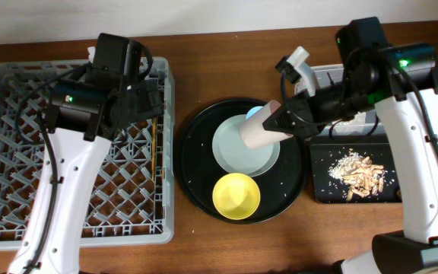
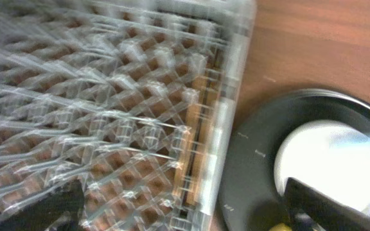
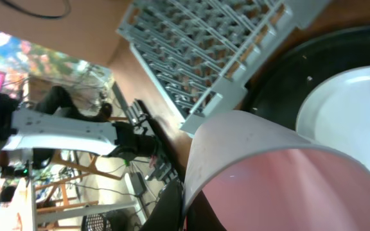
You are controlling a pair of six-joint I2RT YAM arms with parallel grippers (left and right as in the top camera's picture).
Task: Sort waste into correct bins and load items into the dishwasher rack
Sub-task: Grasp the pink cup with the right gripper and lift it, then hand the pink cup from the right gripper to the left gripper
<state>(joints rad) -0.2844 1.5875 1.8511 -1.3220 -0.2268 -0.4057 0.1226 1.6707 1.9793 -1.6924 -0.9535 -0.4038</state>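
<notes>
My right gripper (image 1: 280, 120) is shut on the rim of the pink cup (image 1: 258, 129), which hangs tilted above the pale plate (image 1: 238, 152) on the round black tray (image 1: 196, 152). In the right wrist view the pink cup (image 3: 288, 179) fills the lower right, with one finger (image 3: 198, 208) against its wall. A pale blue cup (image 1: 254, 114) peeks out behind it. The yellow bowl (image 1: 236, 194) stands on the tray's near side. My left gripper (image 1: 147, 95) hangs open and empty over the right wall of the grey dishwasher rack (image 1: 21, 152). The chopsticks (image 1: 156, 148) lie inside that wall.
A shallow black bin tray (image 1: 325, 186) at the right holds beige food scraps (image 1: 360, 171). A clear tub (image 1: 329, 76) sits behind it, mostly under my right arm. The left wrist view is blurred and shows the rack (image 2: 108, 96), chopsticks (image 2: 198, 128) and plate (image 2: 320, 154).
</notes>
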